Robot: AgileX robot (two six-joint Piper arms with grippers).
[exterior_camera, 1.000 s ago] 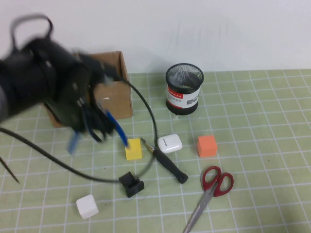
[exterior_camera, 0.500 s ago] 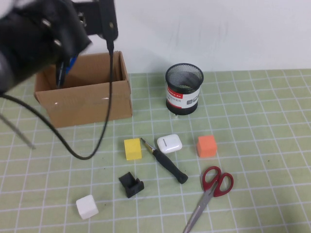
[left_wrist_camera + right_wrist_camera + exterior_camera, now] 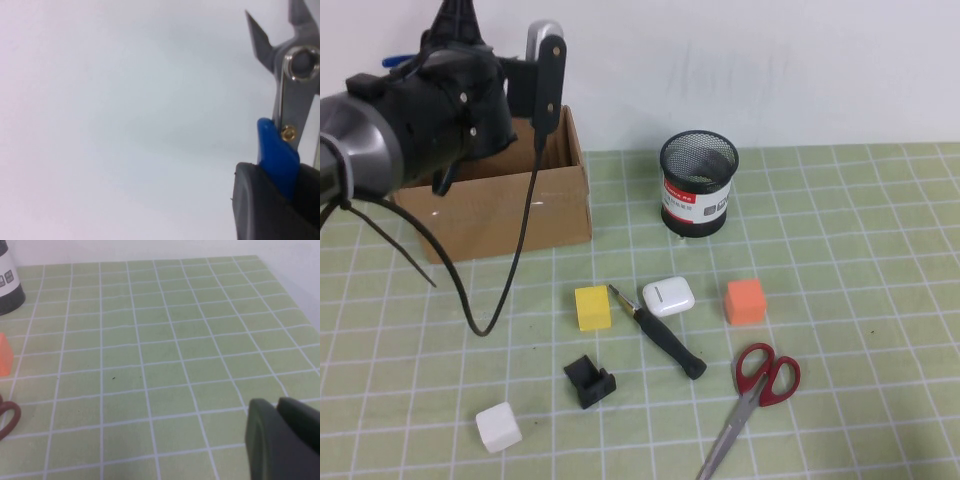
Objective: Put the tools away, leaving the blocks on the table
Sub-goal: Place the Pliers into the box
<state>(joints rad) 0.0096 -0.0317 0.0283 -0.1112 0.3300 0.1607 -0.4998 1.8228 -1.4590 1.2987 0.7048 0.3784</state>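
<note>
My left gripper [image 3: 415, 65] is raised above the back of the cardboard box [image 3: 510, 212]. It is shut on the blue-handled pliers [image 3: 295, 85], whose grey head points at the white wall; a blue handle tip shows in the high view [image 3: 392, 60]. The black-handled screwdriver [image 3: 660, 335] lies mid-table. The red-handled scissors [image 3: 755, 390] lie at the front right. The yellow block [image 3: 592, 306], orange block [image 3: 745, 300] and white block [image 3: 498, 427] rest on the green grid mat [image 3: 860, 260]. My right gripper [image 3: 280, 407] is shut and empty over bare mat, out of the high view.
A black mesh cup [image 3: 698, 183] stands behind the orange block. A white rounded case [image 3: 668, 295] sits by the screwdriver tip. A small black angular piece [image 3: 590, 381] lies near the front. A black cable hangs from my left arm down to the mat.
My left arm has risen from low over the mat by the yellow block to above the box, carrying the pliers. Nothing on the table has moved.
</note>
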